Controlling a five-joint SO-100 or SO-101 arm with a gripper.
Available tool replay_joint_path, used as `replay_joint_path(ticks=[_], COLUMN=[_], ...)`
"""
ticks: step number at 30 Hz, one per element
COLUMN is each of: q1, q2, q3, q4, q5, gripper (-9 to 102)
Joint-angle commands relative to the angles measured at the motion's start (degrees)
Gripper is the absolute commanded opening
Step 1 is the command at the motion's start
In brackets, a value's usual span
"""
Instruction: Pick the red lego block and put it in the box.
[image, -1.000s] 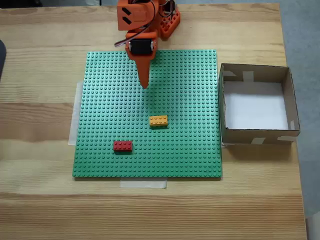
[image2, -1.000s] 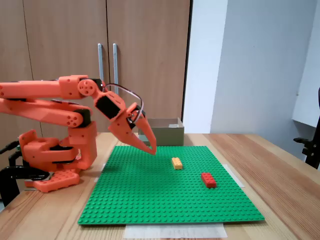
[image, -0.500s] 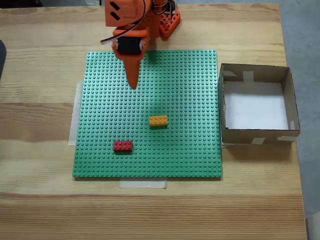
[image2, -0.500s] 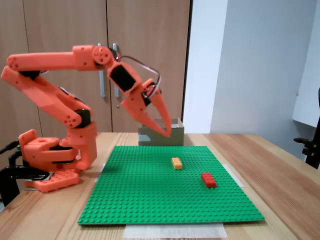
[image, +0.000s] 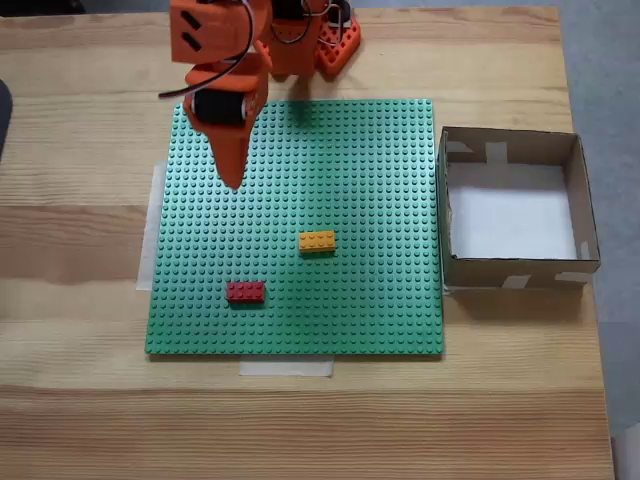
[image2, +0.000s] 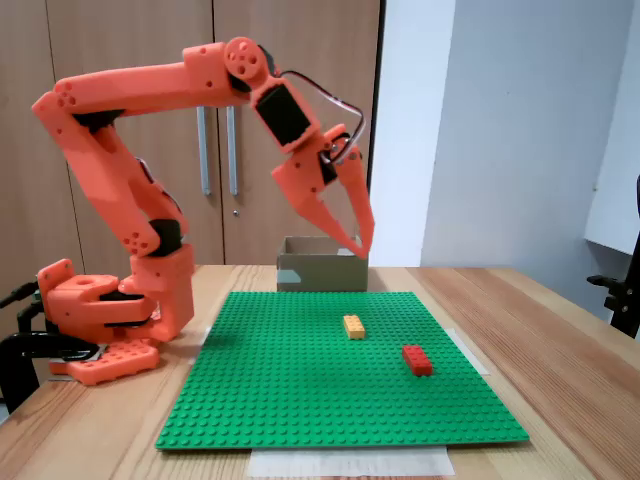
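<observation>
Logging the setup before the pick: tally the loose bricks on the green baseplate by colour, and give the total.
Red: 1, the red lego block, near the front-left of the green baseplate in a fixed view.
Orange-yellow: 1, the orange-yellow brick, nearer the middle.
Total: 2 bricks, both lying apart from the raised gripper and outside the box.

The red lego block (image: 245, 291) (image2: 417, 360) lies flat, studs up, on the green baseplate (image: 380, 300) near its front edge. The box (image: 585, 215) (image2: 320, 275) (brown cardboard, white-bottomed, open-topped) sits just beside the baseplate.
</observation>
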Motion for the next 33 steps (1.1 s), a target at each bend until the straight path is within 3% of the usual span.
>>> replay_joint_path(ticks=[1, 14, 33], q1=[1.4, 1.3, 0.2], q2=[-4.1, -19.1, -37.5], q3=[-5.4, -18.8, -34.5], q4=[0.0, 4.5, 10.5], q5=[-1.8, -5.9, -9.9], gripper=[-1, -1, 24])
